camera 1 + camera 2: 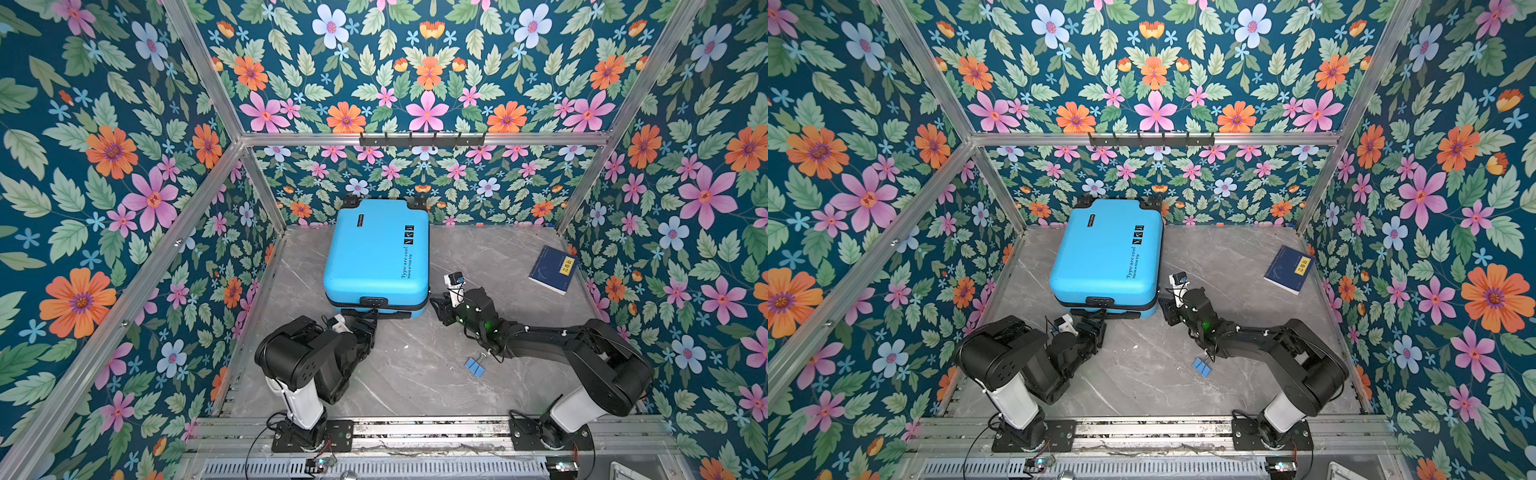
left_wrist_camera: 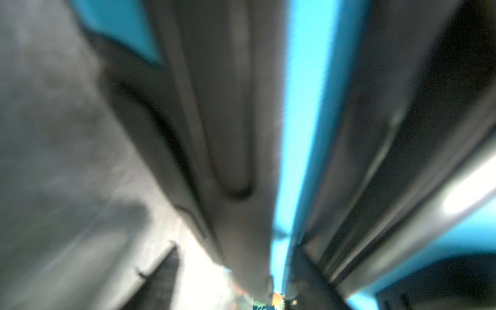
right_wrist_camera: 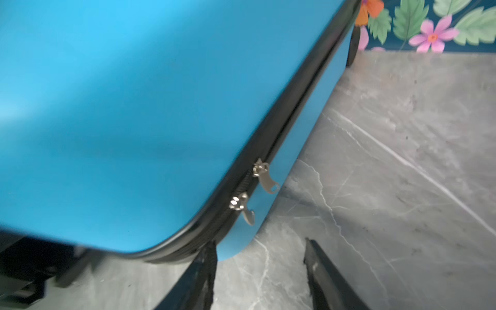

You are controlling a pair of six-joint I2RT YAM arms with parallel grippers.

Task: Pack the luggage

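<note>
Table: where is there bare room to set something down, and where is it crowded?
Bare: between the luggage and the book; between luggage and left wall; the front middle, beside the binder clips. Crowded: the luggage's near edge, where the left gripper and right gripper sit.

Both top views are bright, evenly lit and sharp. The luggage (image 1: 376, 253) shows a mild sheen and casts only a soft shadow on the table (image 1: 415, 374) along its near edge. The left wrist view is wholly out of focus, with a blown-out white patch beside the luggage. The right wrist view smears the luggage's shell, though the zipper pulls (image 3: 264, 174) are fairly crisp.
</note>
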